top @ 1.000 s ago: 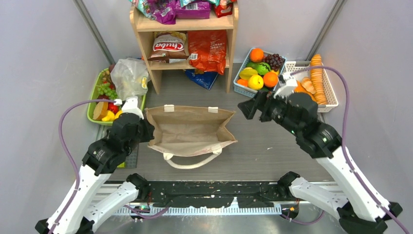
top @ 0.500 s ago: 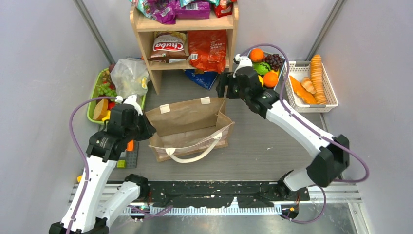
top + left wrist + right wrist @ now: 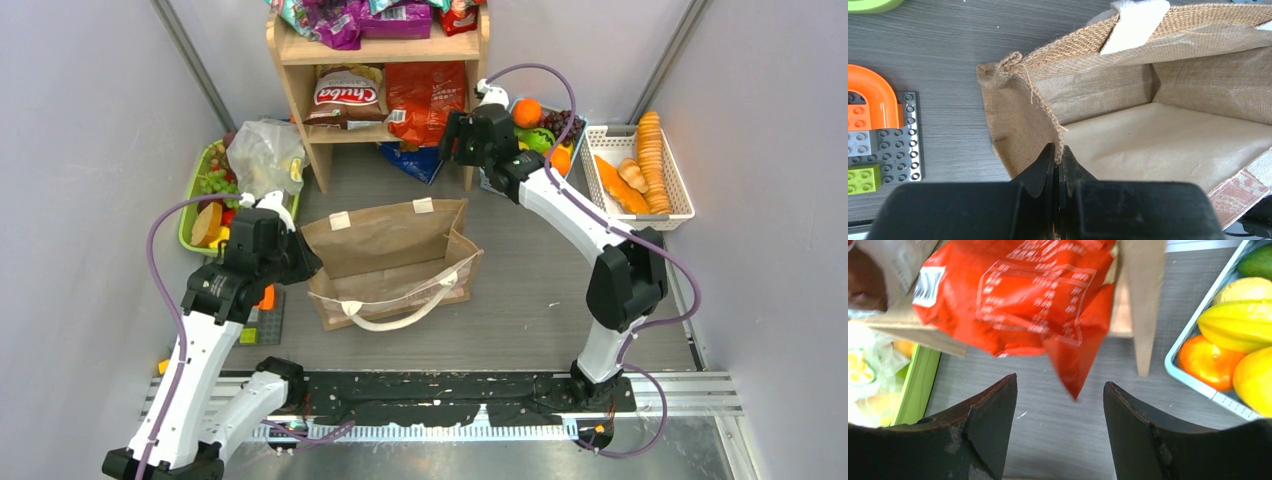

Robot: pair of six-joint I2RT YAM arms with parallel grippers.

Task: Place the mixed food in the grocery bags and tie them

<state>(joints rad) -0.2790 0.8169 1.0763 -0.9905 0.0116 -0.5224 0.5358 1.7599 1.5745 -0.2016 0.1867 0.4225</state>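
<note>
Fingers [image 3: 1045, 167] of your left gripper [image 3: 1058, 156] are pressing together on the frayed rim of the burlap tote [image 3: 1173, 140], at lower centre of the left wrist frame. Fingers [image 3: 993, 410] of your right gripper [image 3: 1059, 384] are standing apart with nothing between them, just below the hanging corner of the red-orange packet [image 3: 1023, 295].

Over the last second your right arm has been swinging from beside the tote up to the wooden shelf [image 3: 300, 90] at upper centre of the top frame, with its jaws narrowing. The tote, wide open a second ago, is still standing open, held by its clamped rim. You are probably keeping the bag open while the first packet pickup is starting.

The right wrist view is showing the packet corner overhanging the shelf edge; the top view is hiding this under the gripper. The left wrist view is showing the tote floor bare; the top view is too. The top and right wrist views are both showing the clear plastic bag [image 3: 265, 155], at left.
</note>
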